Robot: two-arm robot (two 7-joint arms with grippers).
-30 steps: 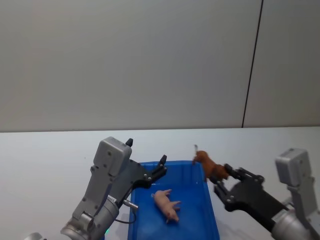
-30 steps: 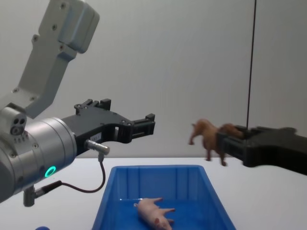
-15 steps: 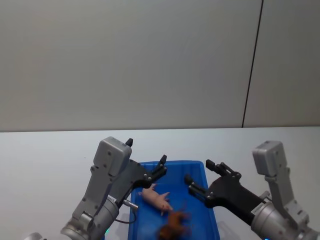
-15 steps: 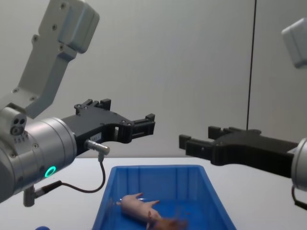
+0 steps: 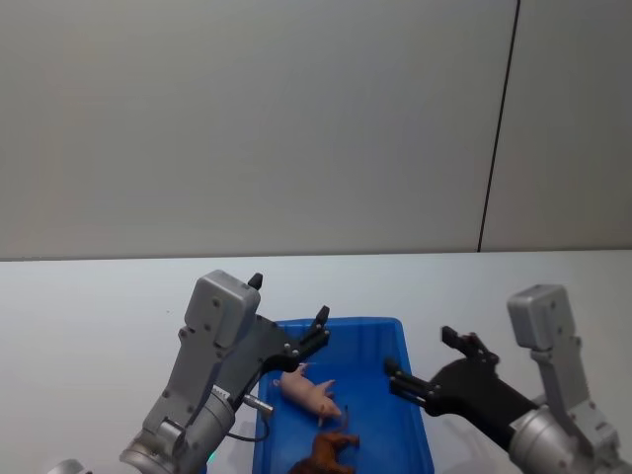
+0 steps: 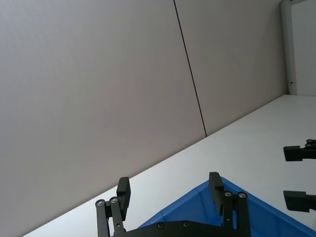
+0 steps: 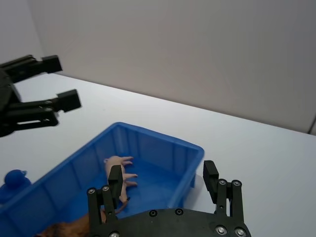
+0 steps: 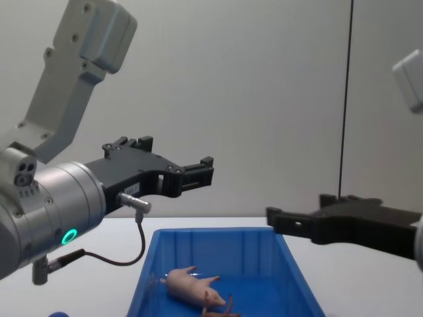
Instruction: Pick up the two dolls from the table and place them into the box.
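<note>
pig (image 5: 308, 392) on its side mid-floor of box (image 5: 355, 323), lion (image 5: 324, 454) at box's near end, just beside pig; can't tell if touching. box sits by near edge of table (image 5: 89, 306). my right gripper (image 5: 419, 357) hangs over box's right rim, fingers apart, nothing btwn them. left gripper (image 5: 288, 298) over far-left corner, also apart, empty. drop looks done. next i'd pull rt arm straight back to the right, no lift needed as fingers are already above rim.

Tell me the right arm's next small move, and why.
Probably draw the right end effector back from the box: it is open and empty, and pig and lion both lie inside. The left end effector hangs open over the box's left side.
</note>
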